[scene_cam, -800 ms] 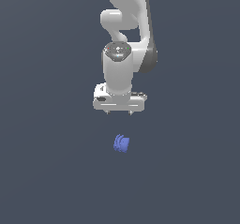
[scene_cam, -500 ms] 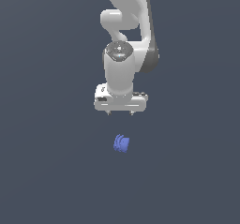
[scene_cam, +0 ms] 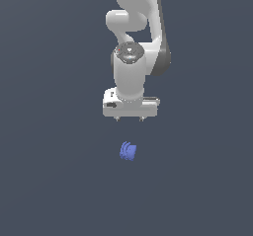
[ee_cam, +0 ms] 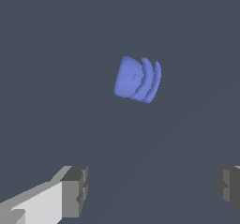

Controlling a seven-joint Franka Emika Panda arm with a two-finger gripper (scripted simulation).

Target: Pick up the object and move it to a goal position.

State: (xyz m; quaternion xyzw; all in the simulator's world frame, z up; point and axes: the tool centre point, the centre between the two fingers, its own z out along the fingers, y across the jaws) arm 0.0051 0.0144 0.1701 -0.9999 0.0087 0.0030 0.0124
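On the dark desk I see the small blue object lying alone, ridged folds along one side. My gripper hangs above it, well apart, fingers spread wide and holding nothing.

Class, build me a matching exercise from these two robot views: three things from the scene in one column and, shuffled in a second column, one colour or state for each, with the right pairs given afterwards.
Column one:
1. the object
2. the gripper
3. the floor

Column two:
A. plain dark grey-blue, lying under everything
B. open, fingers wide apart, holding nothing
C. periwinkle blue with ridged folds, apart from the arm

Pairs: 1-C, 2-B, 3-A
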